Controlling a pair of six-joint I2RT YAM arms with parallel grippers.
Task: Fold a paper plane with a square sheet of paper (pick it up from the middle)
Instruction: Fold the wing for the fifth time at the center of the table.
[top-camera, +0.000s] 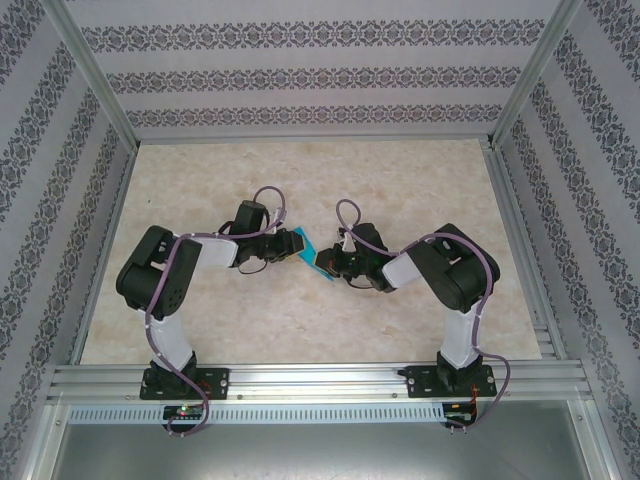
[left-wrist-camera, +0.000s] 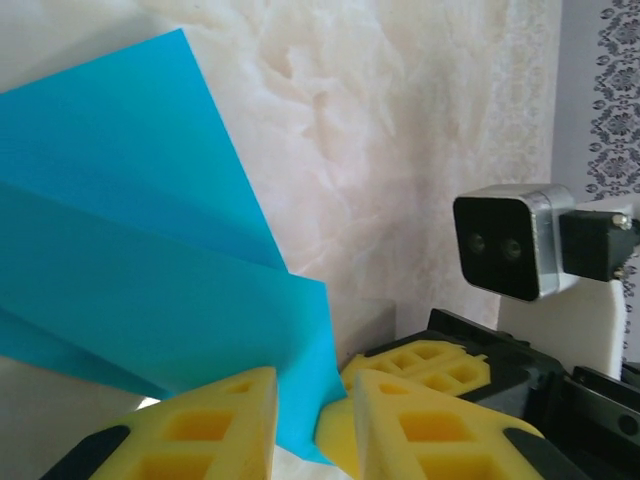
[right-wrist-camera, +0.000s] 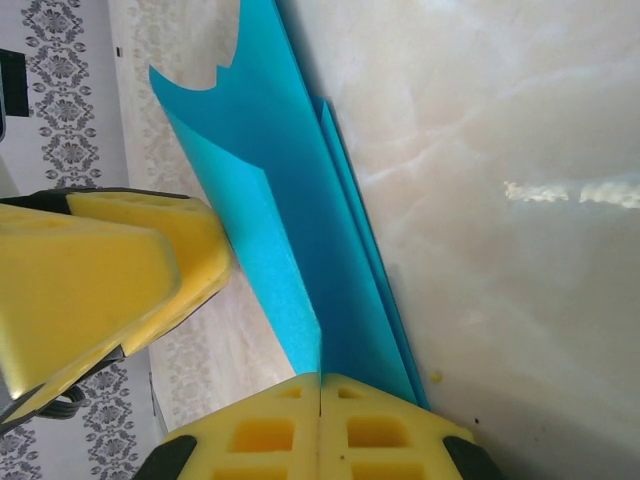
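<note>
The cyan-blue square sheet of paper (top-camera: 308, 247) is held above the table's middle, folded into long layers with a sharp crease (right-wrist-camera: 300, 220). Whether it has the paper plane's pointed outline I cannot tell. My right gripper (right-wrist-camera: 320, 378) is shut on one end of it, its yellow pads pressed together with the layers between them; it reaches in from the right (top-camera: 335, 262). My left gripper (left-wrist-camera: 315, 378) comes from the left (top-camera: 298, 245). Its yellow fingers (left-wrist-camera: 215, 425) stand apart, open, with a corner of the paper (left-wrist-camera: 150, 250) in the gap.
The marble-patterned table top (top-camera: 300, 180) lies under both arms. Aluminium rails (top-camera: 320, 380) run along the near edge and up the sides, with patterned walls behind. The right wrist camera (left-wrist-camera: 505, 240) and the right gripper's fingers (left-wrist-camera: 430, 362) sit close in front of my left gripper.
</note>
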